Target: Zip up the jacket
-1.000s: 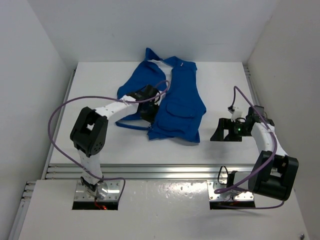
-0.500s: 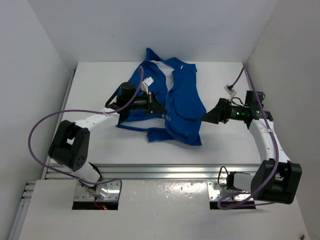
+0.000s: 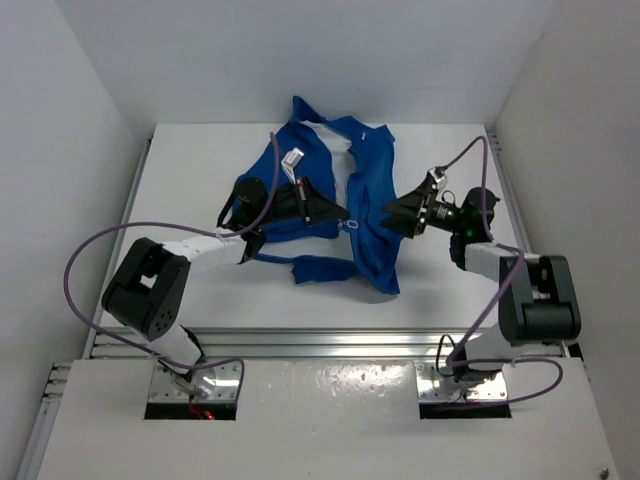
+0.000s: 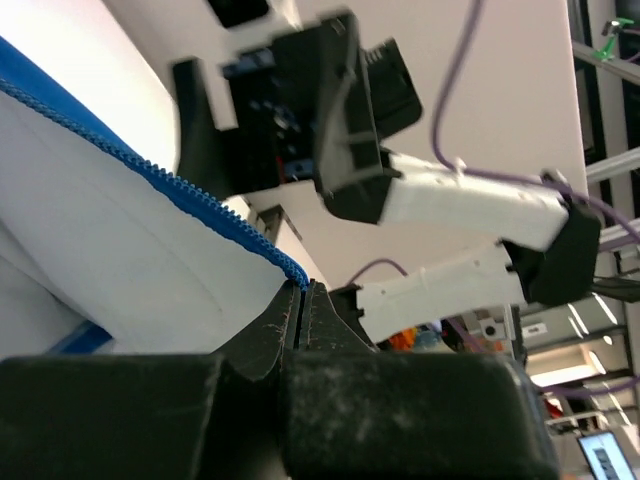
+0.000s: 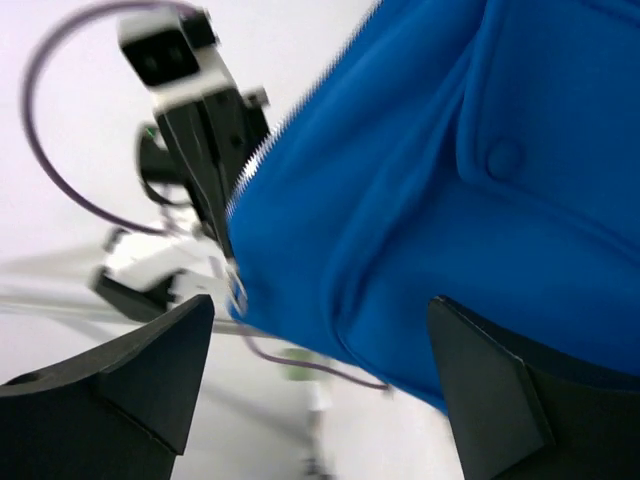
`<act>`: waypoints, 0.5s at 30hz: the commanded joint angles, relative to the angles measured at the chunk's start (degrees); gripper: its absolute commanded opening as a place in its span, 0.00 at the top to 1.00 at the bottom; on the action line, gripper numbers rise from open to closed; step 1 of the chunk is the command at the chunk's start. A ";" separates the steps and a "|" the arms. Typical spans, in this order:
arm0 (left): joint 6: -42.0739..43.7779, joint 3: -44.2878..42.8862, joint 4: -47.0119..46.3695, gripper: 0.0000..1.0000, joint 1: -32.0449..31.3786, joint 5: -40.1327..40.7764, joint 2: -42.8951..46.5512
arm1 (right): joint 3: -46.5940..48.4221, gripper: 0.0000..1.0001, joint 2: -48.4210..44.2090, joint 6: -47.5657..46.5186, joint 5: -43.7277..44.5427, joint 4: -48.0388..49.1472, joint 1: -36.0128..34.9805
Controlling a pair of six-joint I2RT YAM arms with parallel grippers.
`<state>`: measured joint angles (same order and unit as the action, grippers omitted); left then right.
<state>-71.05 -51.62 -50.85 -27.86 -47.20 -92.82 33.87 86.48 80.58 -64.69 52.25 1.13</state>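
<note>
The bright blue jacket lies bunched at the back middle of the white table. My left gripper is shut on the jacket's blue zipper edge and holds it raised. In the left wrist view the closed jaws pinch the toothed zipper edge, with white lining beside it. My right gripper is open right beside the jacket's right front panel. In the right wrist view its spread fingers flank the blue fabric and a pale zipper line; the picture is blurred.
White walls close in the table at the back, left and right. An aluminium rail runs along the near edge. Purple cables loop from both arms, one at the left.
My left gripper has moved right and lifted the zipper edge, pulling the jacket's right panel up. My right gripper has swung left from open table to the jacket's right panel.
</note>
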 commanded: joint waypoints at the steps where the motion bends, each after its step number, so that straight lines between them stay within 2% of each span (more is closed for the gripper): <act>1: -3.05 1.17 -11.63 1.00 -1.41 -0.96 -0.87 | 3.03 0.15 4.31 22.16 2.02 28.34 -2.53; 4: 1.85 1.17 -10.86 1.00 -3.43 -2.11 -0.88 | 4.53 0.16 5.02 19.73 1.76 25.99 -4.02; 8: 7.40 -0.06 -7.52 1.00 -4.48 -2.11 -0.88 | 4.54 0.20 2.13 13.57 -0.53 17.55 -7.71; 12: 7.94 -0.59 -7.25 1.00 -4.49 -1.58 -0.88 | 2.61 0.30 0.36 10.04 -1.85 15.95 -9.39; 15: 7.41 -1.20 -8.65 1.00 -4.49 -1.58 -1.40 | -0.20 0.31 -0.69 8.99 -1.50 15.34 -9.91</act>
<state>-65.32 -50.30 -54.52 -31.83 -47.77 -94.67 35.57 87.70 92.44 -65.47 65.89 -8.43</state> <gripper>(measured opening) 0.011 0.688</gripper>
